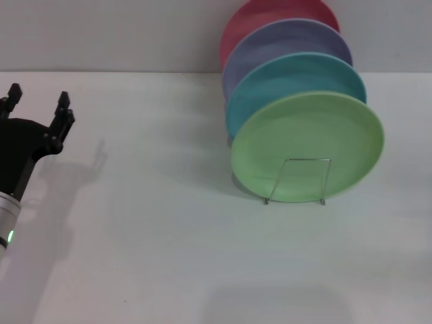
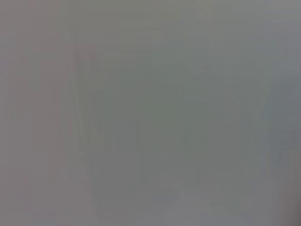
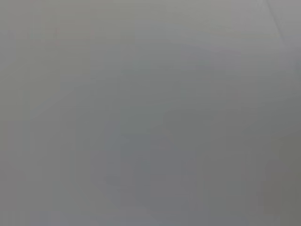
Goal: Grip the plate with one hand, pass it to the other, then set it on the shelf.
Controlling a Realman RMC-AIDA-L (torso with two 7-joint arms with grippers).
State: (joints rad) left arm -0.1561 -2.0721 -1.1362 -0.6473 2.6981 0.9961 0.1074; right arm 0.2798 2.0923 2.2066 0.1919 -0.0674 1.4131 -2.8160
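The light-green plate (image 1: 307,145) stands on edge in the front slot of the thin wire shelf (image 1: 297,181), right of the middle of the table. My left gripper (image 1: 37,104), black with a green-lit arm, is open and empty at the far left, well away from the plate. My right gripper is out of view. Both wrist views show only blank grey surface.
Behind the green plate stand a turquoise plate (image 1: 290,84), a lavender plate (image 1: 283,44) and a pink plate (image 1: 270,17), all on edge in the same rack. The white table (image 1: 155,236) stretches to the left and front.
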